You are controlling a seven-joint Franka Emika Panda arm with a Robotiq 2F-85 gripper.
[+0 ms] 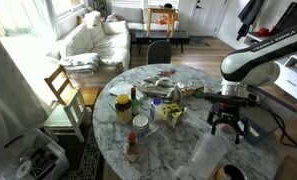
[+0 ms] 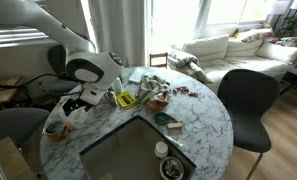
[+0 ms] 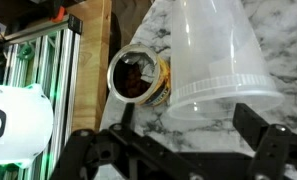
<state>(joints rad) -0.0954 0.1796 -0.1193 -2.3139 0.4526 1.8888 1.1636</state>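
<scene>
My gripper (image 3: 188,120) hangs open just above the marble table (image 3: 203,140), its two black fingers (image 3: 250,122) spread wide with only bare marble between them. Directly ahead of the fingertips a clear plastic cup (image 3: 213,50) stands on the table. Beside the cup stands a small gold-rimmed jar (image 3: 138,78) with dark contents. In both exterior views the gripper (image 1: 226,122) (image 2: 76,100) is near the table's edge, with the clear cup (image 1: 204,153) and the jar (image 1: 231,172) close by. Nothing is held.
Bottles, a yellow jar (image 1: 122,105), a white cup (image 1: 140,123) and yellow packets (image 1: 171,112) crowd the table's middle. A dark grey open box covers part of the table. A wooden chair (image 1: 63,90) and a black chair (image 2: 246,100) stand beside it. An aluminium frame (image 3: 38,50) lies past the edge.
</scene>
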